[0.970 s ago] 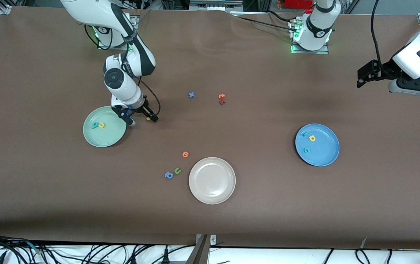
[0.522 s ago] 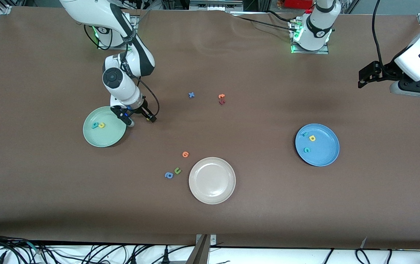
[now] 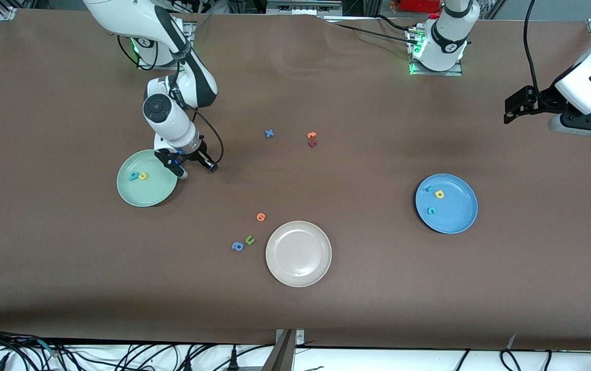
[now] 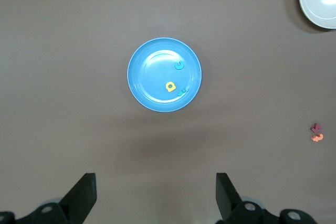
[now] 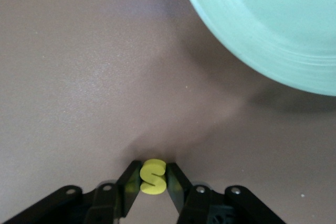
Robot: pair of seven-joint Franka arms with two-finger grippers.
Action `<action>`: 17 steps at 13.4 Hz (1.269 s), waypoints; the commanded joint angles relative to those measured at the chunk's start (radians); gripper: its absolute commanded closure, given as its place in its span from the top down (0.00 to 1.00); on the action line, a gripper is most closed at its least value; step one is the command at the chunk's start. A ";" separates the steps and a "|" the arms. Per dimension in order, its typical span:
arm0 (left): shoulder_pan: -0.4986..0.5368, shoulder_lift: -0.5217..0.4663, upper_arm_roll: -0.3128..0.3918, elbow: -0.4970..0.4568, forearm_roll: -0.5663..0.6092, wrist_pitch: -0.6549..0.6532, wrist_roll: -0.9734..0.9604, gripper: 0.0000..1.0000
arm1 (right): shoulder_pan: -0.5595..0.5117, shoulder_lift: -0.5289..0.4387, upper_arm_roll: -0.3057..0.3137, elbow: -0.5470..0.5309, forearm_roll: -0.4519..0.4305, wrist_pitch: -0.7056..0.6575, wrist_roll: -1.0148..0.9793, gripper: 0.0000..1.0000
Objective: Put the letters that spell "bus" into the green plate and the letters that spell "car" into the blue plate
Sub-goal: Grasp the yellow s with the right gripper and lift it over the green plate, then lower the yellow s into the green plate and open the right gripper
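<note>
yellow s, pinched between right pincer fingers

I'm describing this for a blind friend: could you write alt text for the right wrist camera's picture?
The right gripper has its two black fingers closed on a small yellow foam letter s, low over the brown table. The curved rim of the pale green plate fills one corner of the picture, close beside the letter.
</note>
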 commanded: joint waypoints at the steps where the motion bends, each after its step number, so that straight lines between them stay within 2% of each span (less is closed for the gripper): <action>1: -0.007 0.015 0.006 0.035 0.016 -0.026 -0.010 1.00 | -0.008 0.024 0.003 -0.010 0.009 0.019 -0.020 0.03; 4: -0.010 0.015 0.006 0.035 0.016 -0.029 -0.011 1.00 | -0.008 -0.015 -0.008 -0.004 0.009 -0.001 -0.023 0.02; 8: -0.016 0.015 0.004 0.037 0.016 -0.029 -0.011 1.00 | -0.008 -0.163 -0.077 0.014 -0.003 -0.229 -0.055 0.02; 13: -0.010 0.015 0.004 0.035 0.016 -0.031 -0.011 1.00 | -0.008 -0.288 -0.270 0.027 -0.005 -0.447 -0.339 0.01; 17: -0.010 0.015 0.004 0.035 0.016 -0.032 -0.011 1.00 | -0.008 -0.273 -0.428 0.027 -0.006 -0.472 -0.595 0.01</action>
